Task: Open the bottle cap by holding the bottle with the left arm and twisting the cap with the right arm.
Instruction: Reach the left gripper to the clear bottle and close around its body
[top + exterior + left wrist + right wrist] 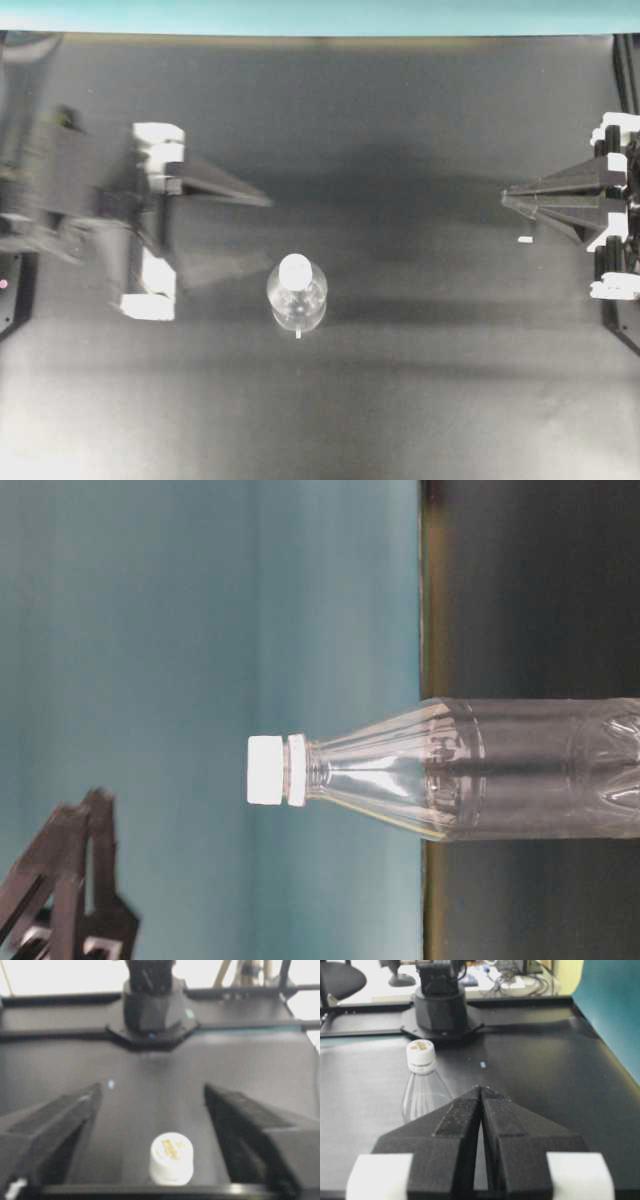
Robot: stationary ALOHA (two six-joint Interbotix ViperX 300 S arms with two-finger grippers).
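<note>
The clear bottle (297,300) stands upright mid-table with its white bottle cap (296,269) screwed on. My left gripper (262,232) is open just left of it and blurred, touching nothing. In the left wrist view the cap (171,1157) shows low between the wide-apart fingers (55,1125) of the left gripper (152,1089). My right gripper (505,197) is shut and empty at the far right. From the right wrist, the bottle (422,1095) and cap (421,1055) stand well ahead and left of the shut right gripper (481,1089). The table-level view is turned sideways and shows the cap (265,770) and bottle (480,770).
Small white tape marks (524,240) (298,333) lie on the black table (420,400). A teal wall (320,15) runs along the far edge. The opposite arm bases (152,1010) (440,1010) stand at the table ends. A black lattice finger (60,890) shows in one corner.
</note>
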